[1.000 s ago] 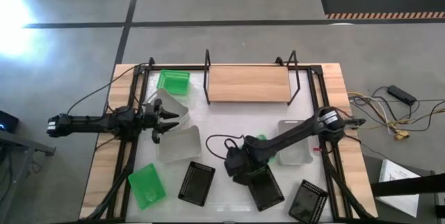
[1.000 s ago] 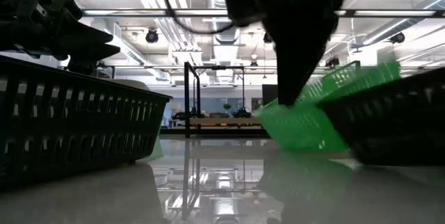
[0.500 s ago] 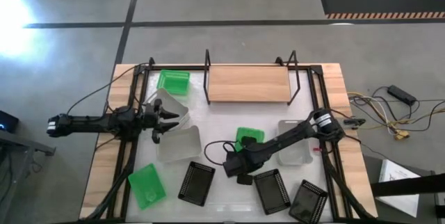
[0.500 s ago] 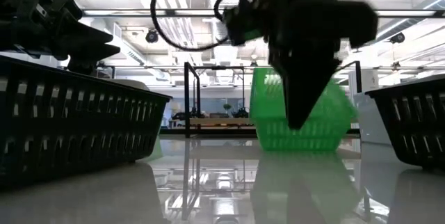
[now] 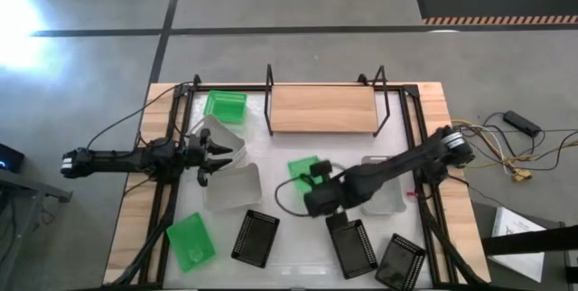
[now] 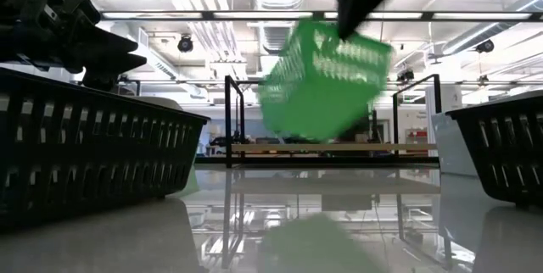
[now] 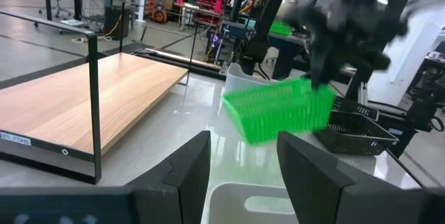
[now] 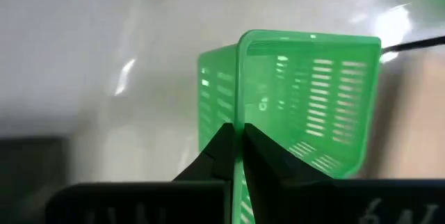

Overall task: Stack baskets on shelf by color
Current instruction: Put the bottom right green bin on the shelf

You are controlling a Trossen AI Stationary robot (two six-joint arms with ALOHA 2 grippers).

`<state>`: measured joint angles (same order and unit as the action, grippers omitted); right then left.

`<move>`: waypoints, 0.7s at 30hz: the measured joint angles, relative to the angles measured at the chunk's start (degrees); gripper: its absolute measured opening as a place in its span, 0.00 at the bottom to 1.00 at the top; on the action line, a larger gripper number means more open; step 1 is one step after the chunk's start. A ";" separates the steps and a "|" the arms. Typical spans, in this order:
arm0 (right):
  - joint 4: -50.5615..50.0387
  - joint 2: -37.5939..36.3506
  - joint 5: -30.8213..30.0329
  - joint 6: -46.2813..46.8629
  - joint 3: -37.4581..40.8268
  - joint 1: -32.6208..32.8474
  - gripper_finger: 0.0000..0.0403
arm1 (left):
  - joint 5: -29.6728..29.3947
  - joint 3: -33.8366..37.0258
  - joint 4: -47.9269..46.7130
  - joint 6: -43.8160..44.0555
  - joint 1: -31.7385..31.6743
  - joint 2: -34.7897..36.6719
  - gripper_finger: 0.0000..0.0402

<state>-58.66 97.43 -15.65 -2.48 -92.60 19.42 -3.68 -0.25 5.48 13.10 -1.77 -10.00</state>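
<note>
My right gripper (image 8: 238, 139) is shut on a bright green basket (image 5: 302, 169), which hangs in the air over the middle of the table, in front of the wooden shelf (image 5: 322, 108). The low view shows that basket (image 6: 322, 78) tilted and off the table. My left gripper (image 5: 217, 154) waits at the table's left, open, over a translucent white basket (image 5: 226, 137). Its fingers (image 7: 198, 165) stand apart above that basket's rim (image 7: 257, 203). Two more green baskets rest on the table, one far left (image 5: 225, 106) and one near left (image 5: 191, 241). My right gripper pinches one wall of the green basket at its rim (image 8: 240, 113), with one finger inside the basket and one outside. The fingers come from above, pointing down. The basket hangs below them, tilted and lifted clear of the table (image 6: 322, 78).
Three black mesh baskets lie along the near edge (image 5: 256, 237), (image 5: 352, 248), (image 5: 400, 261). White baskets stand at left of centre (image 5: 232, 187) and at the right (image 5: 384, 196). The shelf plank is bare, with black upright posts (image 5: 269, 101) at its ends.
My right gripper has taken hold of the green basket near the black baskets. It has lifted the basket off the table and carried it up and toward the far edge and the shelf. The basket, on the table a second ago, now hangs tilted in the air.
</note>
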 joint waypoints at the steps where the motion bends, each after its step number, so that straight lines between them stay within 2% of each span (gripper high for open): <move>1: 0.99 -1.34 -2.10 -1.35 0.00 -1.05 0.02 | 0.02 0.00 0.00 0.00 0.00 0.00 0.38; 3: 3.25 -3.24 -4.79 -3.73 -0.02 -4.35 0.02 | 0.02 0.00 0.00 0.00 0.00 0.00 0.38; 6: 8.19 -3.85 -4.98 -8.52 0.41 -11.46 0.02 | 0.00 0.00 0.03 0.00 0.00 0.00 0.38; 10: 14.35 -0.44 -2.90 -15.85 0.76 -23.53 0.02 | 0.00 0.00 0.00 0.00 -0.01 0.00 0.38; 14: 18.89 5.21 -1.78 -18.05 -0.07 -33.80 0.02 | 0.01 0.00 0.01 0.00 -0.01 0.00 0.38; 17: 19.18 10.05 1.08 -19.19 -3.08 -37.51 0.02 | 0.01 0.00 0.01 0.00 0.00 0.00 0.38; 21: 17.96 16.51 1.47 -21.91 -9.69 -37.85 0.02 | 0.02 0.00 0.00 0.00 0.00 0.00 0.38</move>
<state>-40.70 113.94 -14.18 -24.38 -102.29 -18.43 -3.66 -0.25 5.49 13.10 -1.77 -10.00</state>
